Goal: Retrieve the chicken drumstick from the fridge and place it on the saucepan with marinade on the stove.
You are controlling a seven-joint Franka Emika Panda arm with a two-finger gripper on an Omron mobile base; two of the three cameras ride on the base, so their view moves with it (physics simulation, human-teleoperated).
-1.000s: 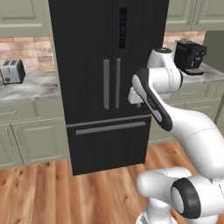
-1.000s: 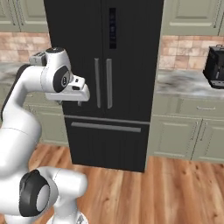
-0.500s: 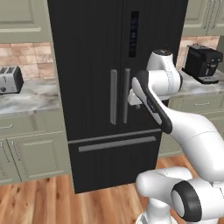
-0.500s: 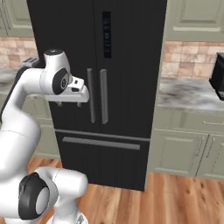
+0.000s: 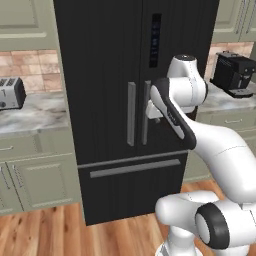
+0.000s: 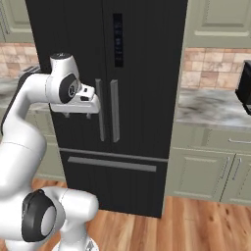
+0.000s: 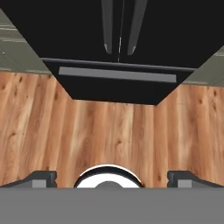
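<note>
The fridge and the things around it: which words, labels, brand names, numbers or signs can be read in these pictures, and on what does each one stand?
None can be read.
The fridge carries a narrow dark panel with small pale marks on its right door: too small and blurred to read.
The toaster and the coffee machine on the counters show no legible label.

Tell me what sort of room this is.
A home kitchen, rendered. A tall black double-door fridge with its doors shut stands between pale green cabinets topped by marble counters. A toaster and a black coffee machine sit on them, before a brick backsplash.
</note>
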